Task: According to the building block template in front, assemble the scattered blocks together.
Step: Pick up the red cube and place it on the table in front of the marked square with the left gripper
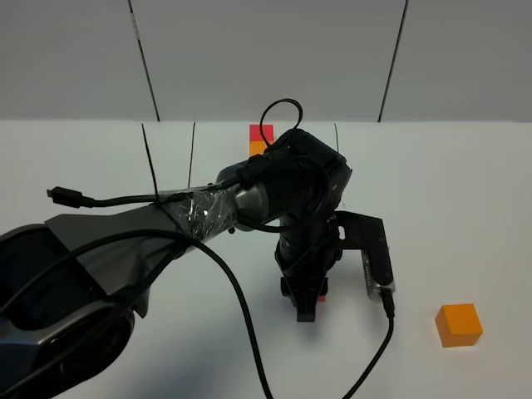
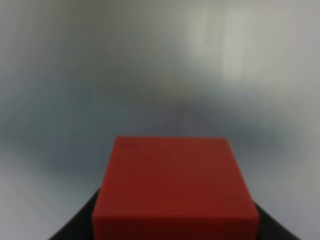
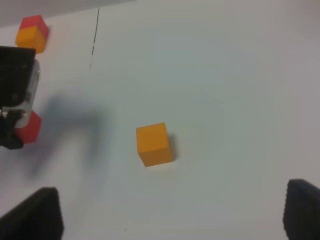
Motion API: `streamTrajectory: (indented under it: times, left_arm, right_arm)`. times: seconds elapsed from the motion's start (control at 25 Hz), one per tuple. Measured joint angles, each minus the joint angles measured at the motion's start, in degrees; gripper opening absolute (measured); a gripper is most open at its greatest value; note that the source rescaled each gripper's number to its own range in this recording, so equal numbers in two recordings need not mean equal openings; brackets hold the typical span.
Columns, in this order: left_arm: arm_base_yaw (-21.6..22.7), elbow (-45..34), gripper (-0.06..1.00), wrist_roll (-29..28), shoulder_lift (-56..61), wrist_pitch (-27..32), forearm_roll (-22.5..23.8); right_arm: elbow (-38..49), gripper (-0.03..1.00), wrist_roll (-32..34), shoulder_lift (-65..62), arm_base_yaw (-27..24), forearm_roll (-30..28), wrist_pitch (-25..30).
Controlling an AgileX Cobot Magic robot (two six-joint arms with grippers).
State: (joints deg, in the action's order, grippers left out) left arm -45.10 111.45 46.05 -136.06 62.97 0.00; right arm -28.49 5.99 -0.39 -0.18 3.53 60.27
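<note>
Two cubes appearing light, rigid: left gripper (image 1: 307, 306) pinching red cube (image 2: 175, 190) across flat sides; right gripper (image 3: 169, 216) hanging spread, facing orange cube (image 3: 154, 144).

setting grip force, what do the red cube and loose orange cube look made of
Red cube: probably plastic or painted wood, matte; even colour, no glare. Orange cube: same look, flat dull faces, sharp edges, no grain. Plastic versus wood cannot be told.
</note>
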Motion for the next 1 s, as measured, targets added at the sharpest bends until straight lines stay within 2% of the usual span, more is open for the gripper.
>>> streamTrajectory:
  times: [0.56,1.0]
  left_arm:
    - [-0.57,0.02,0.01,0.11,-3.66,-5.42,0.52]
    - [-0.57,0.02,0.01,0.16,-3.66,-5.42,0.52]
  right_arm:
    - [0.0,0.79,0.0,0.0,0.0,0.0,0.0]
    - [0.0,0.79,0.0,0.0,0.0,0.0,0.0]
